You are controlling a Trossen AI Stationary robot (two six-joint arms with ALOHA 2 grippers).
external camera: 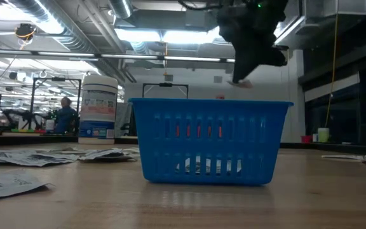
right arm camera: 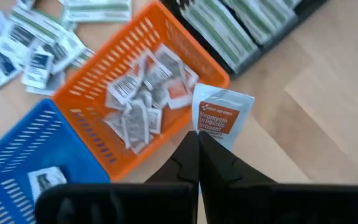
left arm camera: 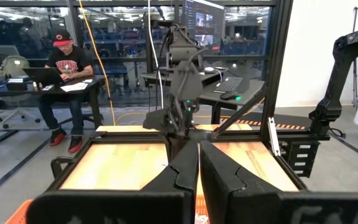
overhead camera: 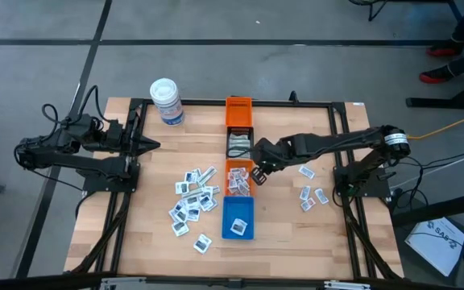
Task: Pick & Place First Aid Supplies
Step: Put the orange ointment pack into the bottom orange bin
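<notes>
My right gripper [right arm camera: 197,135] is shut on a small white packet with a red label [right arm camera: 221,115], one of the first aid supplies. It hangs over the table beside the near orange bin [overhead camera: 229,166], which holds several white packets [right arm camera: 143,99]. In the low view the gripper [external camera: 251,48] is high above the blue bin [external camera: 211,143]. More packets lie loose on the table to the left [overhead camera: 192,200] and right [overhead camera: 311,193]. My left gripper [overhead camera: 153,146] waits shut at the table's left, pointing level. My right gripper pinches the packet's lower edge [right arm camera: 205,132] between its two fingertips. The fingers slant down from the table's right side. The packet sticks out past the fingertips, lifted clear of the table and bins, its printed face toward the wrist camera.
Down the table's middle stands a row of bins: a far orange bin [overhead camera: 238,110], a black bin with pale green strips [right arm camera: 241,25], the near orange bin and the blue bin [overhead camera: 238,217] with one packet. A white tub [overhead camera: 167,101] stands at the far left. A person sits beyond the table [left arm camera: 67,68].
</notes>
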